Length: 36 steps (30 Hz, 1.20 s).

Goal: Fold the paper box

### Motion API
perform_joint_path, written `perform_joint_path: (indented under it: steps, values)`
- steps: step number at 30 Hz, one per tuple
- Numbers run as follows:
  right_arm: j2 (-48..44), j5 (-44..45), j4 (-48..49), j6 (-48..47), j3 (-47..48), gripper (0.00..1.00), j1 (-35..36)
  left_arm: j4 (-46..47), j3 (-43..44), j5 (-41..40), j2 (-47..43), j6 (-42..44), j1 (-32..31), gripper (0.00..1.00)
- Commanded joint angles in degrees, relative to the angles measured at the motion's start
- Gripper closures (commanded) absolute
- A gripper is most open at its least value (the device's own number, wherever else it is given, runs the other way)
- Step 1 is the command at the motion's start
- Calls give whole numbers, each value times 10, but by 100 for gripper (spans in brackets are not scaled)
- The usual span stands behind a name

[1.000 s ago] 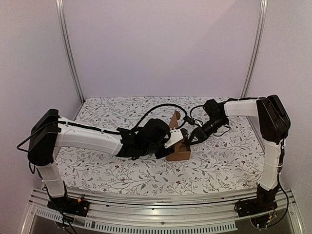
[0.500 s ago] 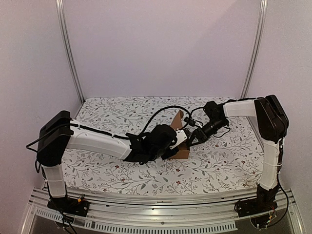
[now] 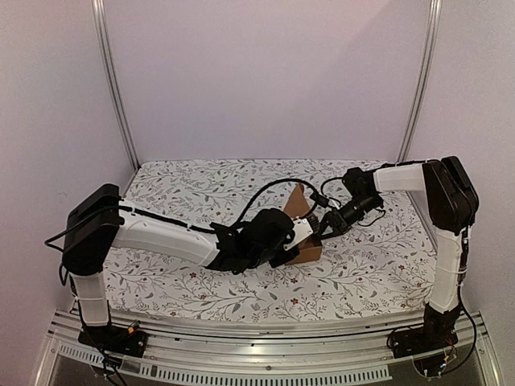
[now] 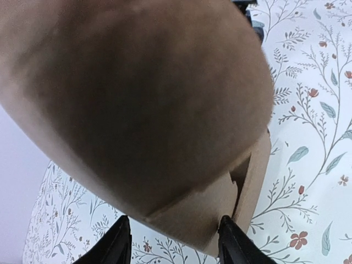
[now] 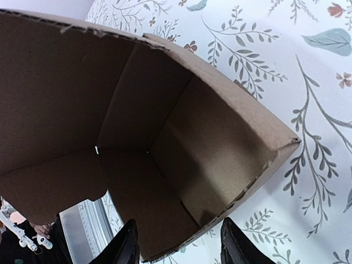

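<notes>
While the paper box [image 3: 304, 248] sits partly formed near the middle of the flowered counter [image 3: 185, 185], with its walls up and one flap [image 3: 298, 199] standing tall at its far side, the step in hand looks to be closing that flap over the open top. The left hand [image 4: 175, 246] is close against the box's left side, fingers [image 4: 118, 245] about half open. The cardboard's lower edge is just above them, and I cannot tell whether they touch it. The right hand [image 5: 179, 247] is at the box's right, facing the hollow inside, also about half open and gripping nothing.

To do this well, one hand should probably brace a wall low down so the light box neither slides nor tips. The other can then push the flap near its crease rather than at its tip, so it bends along the crease and does not buckle. The front wall's torn-looking edge suggests gentle pressure, and the flap's rounded end should be guided inside the wall, not over it.
</notes>
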Motion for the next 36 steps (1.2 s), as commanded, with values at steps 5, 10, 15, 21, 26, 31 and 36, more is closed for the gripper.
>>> perform_joint_path:
  steps: [5, 10, 15, 21, 26, 31, 36]
  values:
    - [-51, 3, -77, -40, 22, 48, -49, 4, -8, 20, 22, 10, -10, 46]
    - [-66, 27, -72, -44, 47, 47, -68, 5, 4, 17, 26, 8, -9, 46]
    - [-27, 18, -39, 8, 46, 48, -65, 2, 19, -9, 32, -3, -9, 40]
    - [-15, -20, -40, -1, 3, 48, -46, 1, 13, -22, 13, -25, -9, 34]
    - [-22, -46, -49, -13, -24, 49, -25, -3, 2, -23, -6, -45, -9, 33]
    - [-14, -58, -51, -12, -31, 49, 5, -10, -35, -13, -45, -69, -9, 33]
    - [0, -60, -50, -9, -21, 49, 49, -6, -74, -17, -81, -69, -4, 34]
